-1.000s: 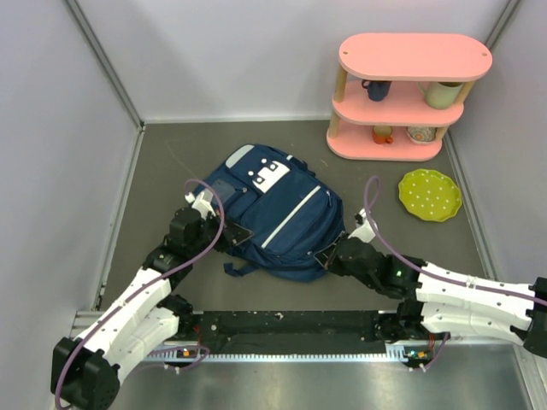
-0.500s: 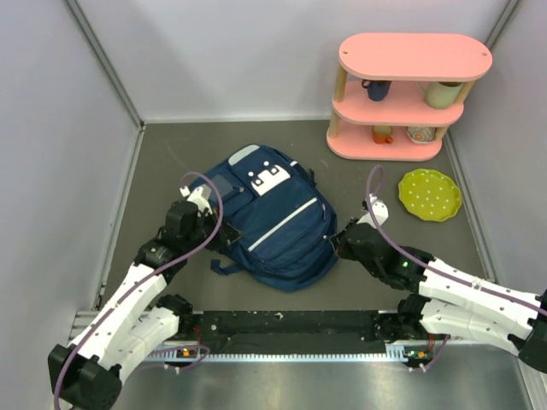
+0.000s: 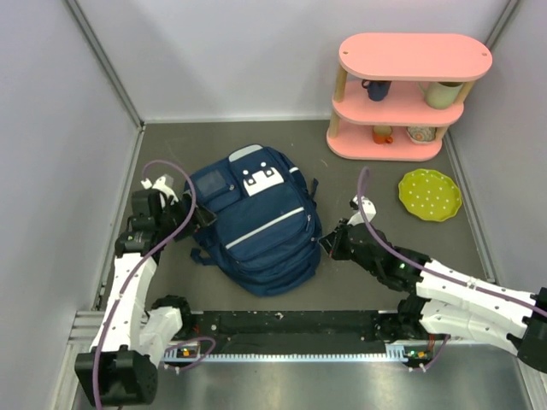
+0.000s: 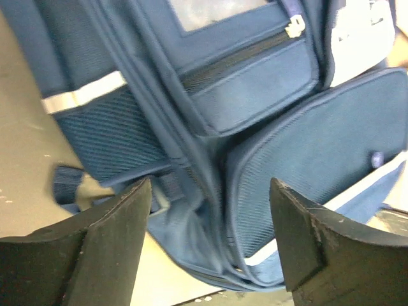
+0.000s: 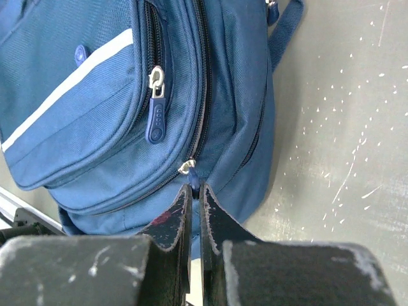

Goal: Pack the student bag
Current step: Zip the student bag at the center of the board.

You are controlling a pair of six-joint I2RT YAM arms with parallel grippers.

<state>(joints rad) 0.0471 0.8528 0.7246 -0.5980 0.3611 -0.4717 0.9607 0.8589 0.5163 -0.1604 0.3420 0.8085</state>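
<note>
We see the student bag lying flat on the grey table, its front side up. The left gripper has its jaws spread wide, and the bag's left side lies just ahead, between them. The right gripper has its jaws pressed together, pinching a zipper pull at the bag's right edge.

The student bag fills the middle of the table, bare surface runs behind it up to the back wall, while the pink shelf and green plate crowd the far right corner.
</note>
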